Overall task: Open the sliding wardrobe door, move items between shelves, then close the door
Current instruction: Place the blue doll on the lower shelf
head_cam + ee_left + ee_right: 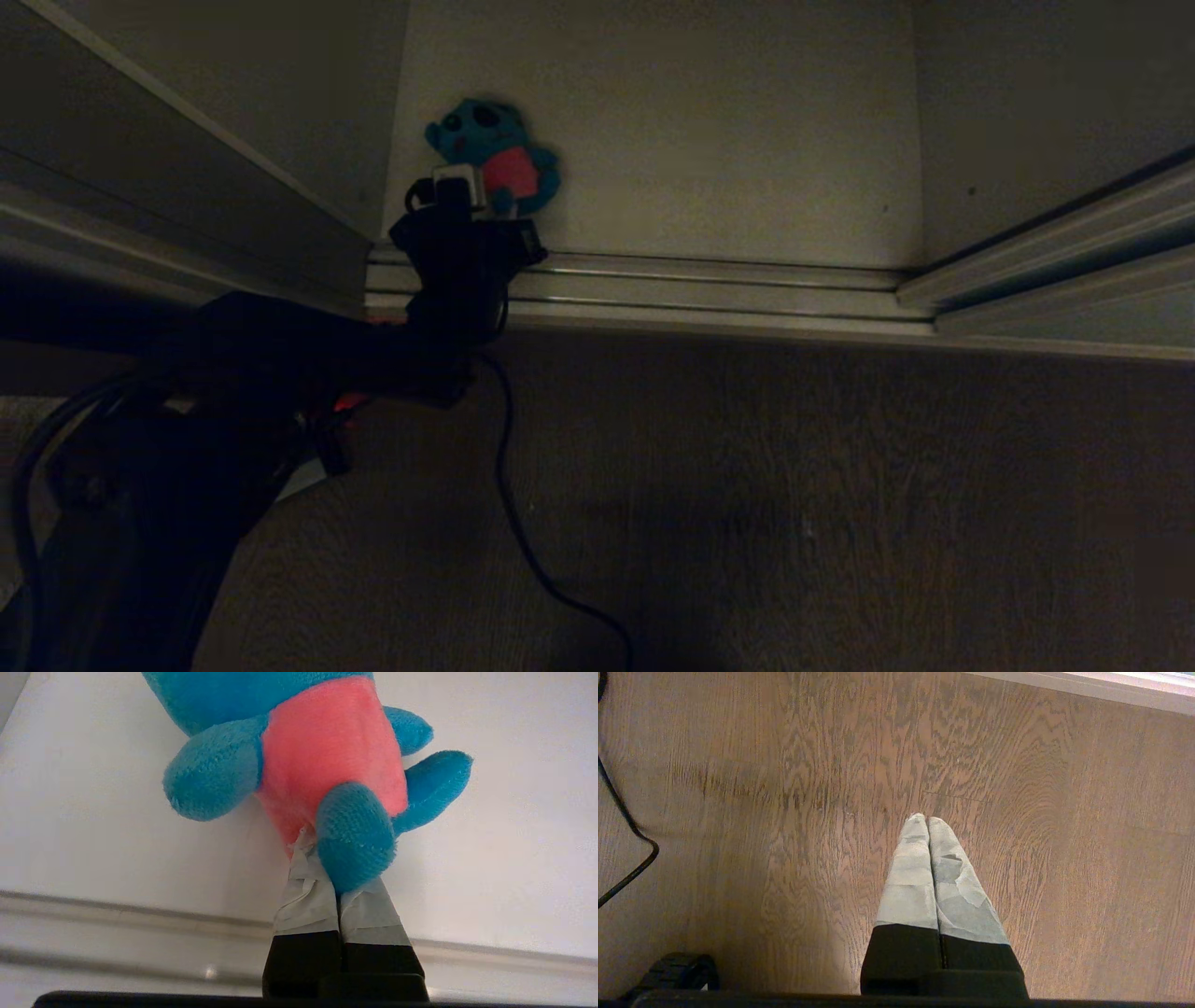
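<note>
one toy in view: the teal monster (pixel 493 154) lies on its back on the lowest of the shelves (pixel 709 140), inside the open wardrobe, head toward the back wall and feet toward the floor track (pixel 709 285).
long axis: head-to-feet runs roughly in line with the left arm's reach, tilted a little.
nearer arm: the left gripper (pixel 322 858) is right at the toy's lower end; the right gripper (pixel 928 822) hangs over the wooden floor (pixel 784 812), well apart from the toy.
left gripper: taped fingers pressed together, tips tucked in beside one teal foot under the red-pink belly; whether any plush is pinched between them cannot be told.
right gripper: fingers together, holding nothing.
judgement: the toy sits straight ahead of the left gripper, so any lift falls to that arm.
</note>
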Robot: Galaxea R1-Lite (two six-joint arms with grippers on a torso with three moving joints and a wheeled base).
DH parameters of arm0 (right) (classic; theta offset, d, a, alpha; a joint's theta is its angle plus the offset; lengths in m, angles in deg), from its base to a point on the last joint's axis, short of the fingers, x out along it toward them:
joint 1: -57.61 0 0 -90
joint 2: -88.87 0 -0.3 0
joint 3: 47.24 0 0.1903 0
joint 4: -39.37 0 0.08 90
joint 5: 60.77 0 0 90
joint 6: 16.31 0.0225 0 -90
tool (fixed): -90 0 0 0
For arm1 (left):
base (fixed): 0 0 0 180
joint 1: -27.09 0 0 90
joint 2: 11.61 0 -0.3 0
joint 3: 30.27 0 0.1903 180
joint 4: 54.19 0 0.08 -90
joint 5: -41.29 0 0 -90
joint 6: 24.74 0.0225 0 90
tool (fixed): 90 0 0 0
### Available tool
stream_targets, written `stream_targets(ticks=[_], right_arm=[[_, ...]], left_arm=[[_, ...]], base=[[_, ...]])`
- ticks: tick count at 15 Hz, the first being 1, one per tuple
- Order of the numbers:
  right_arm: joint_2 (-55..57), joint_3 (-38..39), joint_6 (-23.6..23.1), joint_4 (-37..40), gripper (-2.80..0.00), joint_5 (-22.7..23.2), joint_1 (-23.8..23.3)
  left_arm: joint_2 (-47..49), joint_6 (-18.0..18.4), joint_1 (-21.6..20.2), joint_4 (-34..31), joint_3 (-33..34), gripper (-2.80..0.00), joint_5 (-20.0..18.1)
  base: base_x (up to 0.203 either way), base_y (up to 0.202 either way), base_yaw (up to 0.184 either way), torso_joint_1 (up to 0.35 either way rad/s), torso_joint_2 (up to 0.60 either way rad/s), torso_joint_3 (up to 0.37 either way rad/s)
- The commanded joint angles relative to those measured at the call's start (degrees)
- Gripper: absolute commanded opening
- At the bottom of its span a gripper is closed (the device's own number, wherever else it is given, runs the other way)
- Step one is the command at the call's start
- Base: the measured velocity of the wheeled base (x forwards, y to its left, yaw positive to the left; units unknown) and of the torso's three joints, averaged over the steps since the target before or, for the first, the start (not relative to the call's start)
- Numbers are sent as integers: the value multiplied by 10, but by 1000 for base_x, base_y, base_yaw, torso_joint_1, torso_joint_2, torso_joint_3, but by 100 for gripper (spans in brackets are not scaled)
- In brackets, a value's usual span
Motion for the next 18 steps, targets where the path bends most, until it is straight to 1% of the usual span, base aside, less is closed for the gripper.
stream_targets(ticks=[1,3,4,5,10,13,15,17,18], right_arm=[[0,2,-1,0,-280,0,0],[0,2,-1,0,-280,0,0],[0,2,-1,0,-280,0,0],[0,2,-1,0,-280,0,0],[0,2,0,0,-280,0,0],[0,2,-1,0,-280,0,0],[0,2,-1,0,-280,0,0],[0,2,-1,0,-280,0,0],[0,2,-1,0,-280,0,0]], left_arm=[[14,0,0,2,-32,-280,8],[14,0,0,-2,-32,-280,14],[13,0,0,-5,-29,-143,15],[11,1,0,-4,-25,0,16],[-36,0,4,-16,-28,0,16],[-47,-1,7,-27,-24,0,16],[-77,-2,10,-28,12,0,15],[-151,-3,22,-35,90,0,14],[-191,-4,29,-43,141,-280,13]], base=[[0,0,0,0,0,0],[0,0,0,0,0,0],[0,0,0,0,0,0],[0,0,0,0,0,0],[0,0,0,0,0,0],[0,0,0,0,0,0],[0,0,0,0,0,0],[0,0,0,0,0,0],[0,0,0,0,0,0]])
